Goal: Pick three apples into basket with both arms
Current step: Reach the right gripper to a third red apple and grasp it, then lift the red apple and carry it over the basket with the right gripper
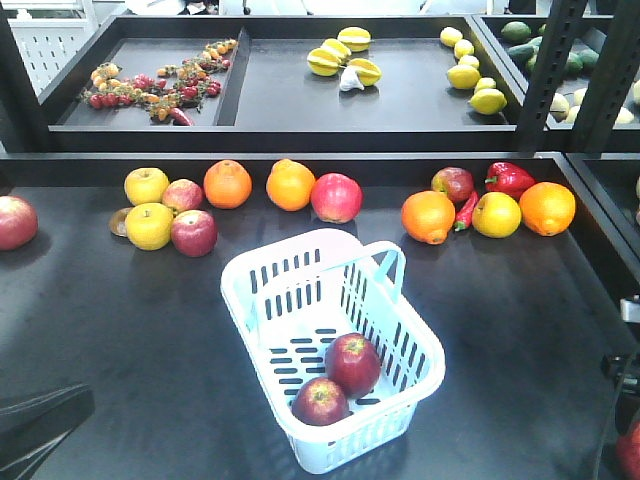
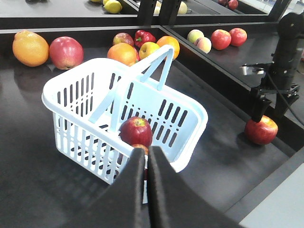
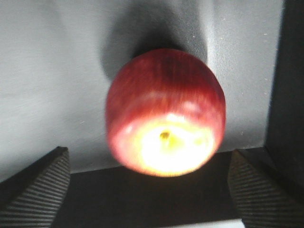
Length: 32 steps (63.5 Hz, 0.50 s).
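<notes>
Working from the basket (image 1: 262, 272) as our landmark, we go left to right. To its left, at our near corner, only a dark wedge of our left arm shows in the front view. The wrist view on that side shows our left gripper (image 2: 146, 159) with its two dark fingers pressed together and nothing between them, poised well to the left of the basket. Inside the basket lie two apples (image 1: 352, 363), touching each other at the end nearer us. Behind the basket runs a row of loose fruit, among it oranges (image 1: 228, 183) and a pepper (image 1: 509, 177), none of it ours to take.

Right of the basket, well apart from it near the shelf edge, sits the third apple (image 2: 261, 129), with our right gripper (image 2: 264, 102) hanging directly above it. From that wrist camera the apple (image 3: 165, 111) fills the view between the two ribbed fingertips (image 3: 35, 190), which stand wide on either side and do not touch it.

We judge two thirds of the job done and the last pick still to be made. The next move calls for lowering the right gripper until the pads bracket the apple's widest part, closing firmly enough that the round skin does not slip, then lifting clear and carrying it left over the basket rim.
</notes>
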Tool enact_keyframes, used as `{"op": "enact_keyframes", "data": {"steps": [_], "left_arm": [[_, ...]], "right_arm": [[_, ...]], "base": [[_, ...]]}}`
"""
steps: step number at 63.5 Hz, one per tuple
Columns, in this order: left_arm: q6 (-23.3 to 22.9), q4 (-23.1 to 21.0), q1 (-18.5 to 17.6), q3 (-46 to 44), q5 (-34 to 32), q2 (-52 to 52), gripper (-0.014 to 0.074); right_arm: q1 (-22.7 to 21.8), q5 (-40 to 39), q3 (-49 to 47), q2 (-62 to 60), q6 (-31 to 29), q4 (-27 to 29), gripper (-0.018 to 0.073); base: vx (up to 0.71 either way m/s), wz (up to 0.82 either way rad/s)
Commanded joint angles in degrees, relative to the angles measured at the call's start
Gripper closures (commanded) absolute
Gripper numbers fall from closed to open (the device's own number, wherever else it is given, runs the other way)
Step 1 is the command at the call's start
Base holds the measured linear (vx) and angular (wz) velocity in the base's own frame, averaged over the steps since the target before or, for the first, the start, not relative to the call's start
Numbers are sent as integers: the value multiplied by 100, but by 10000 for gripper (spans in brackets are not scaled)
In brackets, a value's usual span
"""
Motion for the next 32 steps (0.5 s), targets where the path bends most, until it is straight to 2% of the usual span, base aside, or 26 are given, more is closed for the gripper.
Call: {"op": "enact_keyframes", "data": {"steps": [1,32], "left_arm": [[-32,-147,-33,-138,-275,-8,604],[-32,-147,-33,-138,-275,-8,604]], "right_arm": [[-31,99,-111,-129,63,-182,-74],[-31,-210,-111,384,145,-290,-45]], "base": [[0,0],[0,0]]}}
